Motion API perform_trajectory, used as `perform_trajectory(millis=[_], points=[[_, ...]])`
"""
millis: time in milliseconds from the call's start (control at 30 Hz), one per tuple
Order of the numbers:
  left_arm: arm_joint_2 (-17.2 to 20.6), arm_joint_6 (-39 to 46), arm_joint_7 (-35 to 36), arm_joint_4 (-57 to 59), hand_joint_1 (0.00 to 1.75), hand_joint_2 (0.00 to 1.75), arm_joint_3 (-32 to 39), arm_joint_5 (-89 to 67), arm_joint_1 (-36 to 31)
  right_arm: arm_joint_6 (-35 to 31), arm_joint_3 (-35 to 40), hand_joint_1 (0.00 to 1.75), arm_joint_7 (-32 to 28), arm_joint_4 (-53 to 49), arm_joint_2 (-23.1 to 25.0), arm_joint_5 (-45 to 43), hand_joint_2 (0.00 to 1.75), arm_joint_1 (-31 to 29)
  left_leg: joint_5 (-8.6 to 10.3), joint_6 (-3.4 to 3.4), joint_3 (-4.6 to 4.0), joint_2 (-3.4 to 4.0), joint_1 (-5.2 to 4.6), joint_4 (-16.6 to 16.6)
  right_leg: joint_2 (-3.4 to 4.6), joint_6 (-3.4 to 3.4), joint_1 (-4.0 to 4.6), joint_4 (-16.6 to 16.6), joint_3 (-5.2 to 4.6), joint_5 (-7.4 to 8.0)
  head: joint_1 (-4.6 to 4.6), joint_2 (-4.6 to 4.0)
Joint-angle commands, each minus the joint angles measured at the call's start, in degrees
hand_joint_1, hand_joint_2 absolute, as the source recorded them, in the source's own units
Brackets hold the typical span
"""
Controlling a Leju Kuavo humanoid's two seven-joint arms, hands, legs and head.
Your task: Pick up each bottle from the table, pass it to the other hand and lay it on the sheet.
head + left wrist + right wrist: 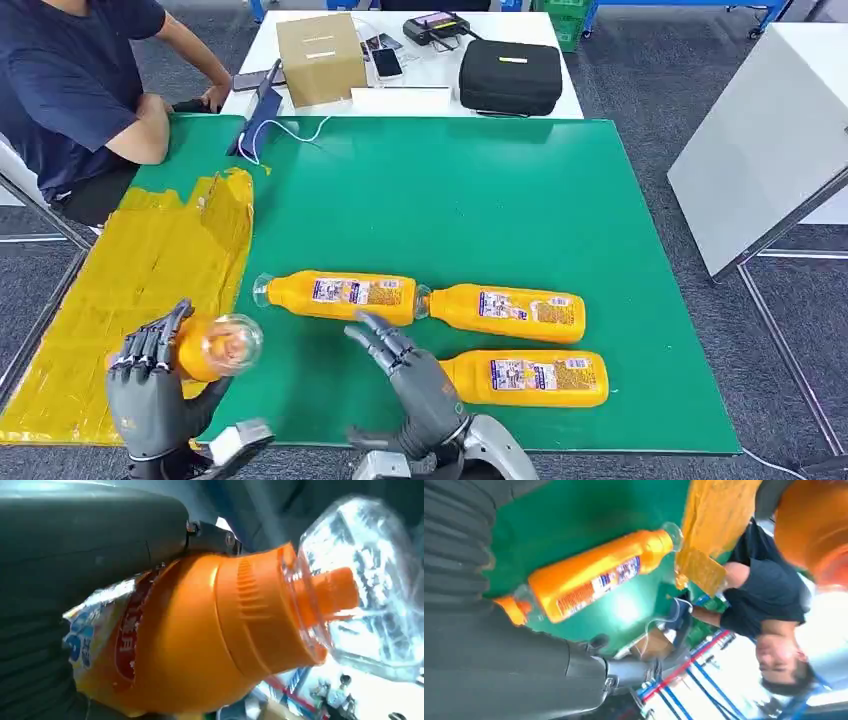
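Note:
My left hand [150, 385] grips an orange bottle [212, 348] with a clear cap, held above the near edge of the yellow sheet [130, 290]. The same bottle [200, 640] sits close against that hand in the left wrist view. My right hand [410, 375] is open over the green mat [480, 200], fingers spread, holding nothing. Three more orange bottles lie on the mat: one [340, 296] just beyond my right hand, one [510, 311] to its right, one [525, 376] nearest me. The right wrist view shows the first lying bottle [594, 577].
A person in a dark shirt [70, 90] sits at the far left with arms on the table. Behind the mat stand a cardboard box [320, 58], a black case [510, 76], phones and a cable. A white panel [760, 140] stands to the right.

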Motion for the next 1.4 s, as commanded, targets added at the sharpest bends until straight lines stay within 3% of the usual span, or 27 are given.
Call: perform_trajectory(millis=[33, 1100, 1233, 1300, 1333, 1400], points=[[-1.08, 40.02, 0.74, 3.79, 1.75, 1.75, 3.65, -34.53, -4.83, 4.32, -9.80, 0.00, -0.50, -20.51, -8.21, 1.36, 1.75, 8.60, 0.05, 0.03, -0.07, 0.44, 0.06, 0.11, 0.44, 0.05, 0.07, -0.05, 0.48, 0.22, 0.24, 0.00], [0.42, 40.34, 3.69, 6.24, 1.75, 1.75, 2.84, -39.97, -5.31, 3.12, -8.94, 0.00, -0.17, -19.77, -8.71, 1.18, 1.75, 7.50, 0.10, 0.06, -0.02, 0.54, 0.06, 0.04, 0.53, 0.06, 0.06, -0.09, 0.47, 0.26, 0.22, 0.00], [4.89, 42.88, 13.45, 18.43, 1.75, 1.75, 8.00, -53.82, -10.89, 4.92, -8.04, 0.00, -1.52, -17.49, -9.60, -2.20, 1.75, 3.82, 0.18, 0.07, 0.00, 0.56, -0.02, -0.06, 0.53, 0.07, -0.02, -0.09, 0.43, 0.31, 0.22, 0.00], [8.08, 42.88, 18.24, 27.11, 1.75, 1.75, 14.99, -64.81, -15.62, 6.44, -6.88, 0.00, -2.83, -15.38, -9.66, -4.54, 1.75, 0.67, 0.23, 0.03, 0.11, 0.65, -0.01, -0.15, 0.63, 0.03, -0.01, -0.16, 0.51, 0.38, 0.22, 0.00], [11.94, 42.64, 23.53, 36.74, 1.75, 1.75, 16.08, -73.17, -17.17, 6.83, -6.06, 0.00, -3.26, -14.65, -10.04, -4.95, 1.75, -0.67, 0.21, 0.05, 0.06, 0.66, -0.01, -0.11, 0.64, 0.05, -0.01, -0.12, 0.47, 0.36, 0.22, 0.00], [13.39, 42.88, 21.82, 37.26, 1.75, 1.75, 16.49, -71.50, -16.57, 6.83, -6.05, 0.00, -3.35, -13.95, -10.32, -5.34, 1.75, -1.46, 0.23, 0.03, 0.20, 0.75, -0.05, -0.23, 0.72, 0.04, -0.03, -0.17, 0.55, 0.39, 0.22, 0.00]])
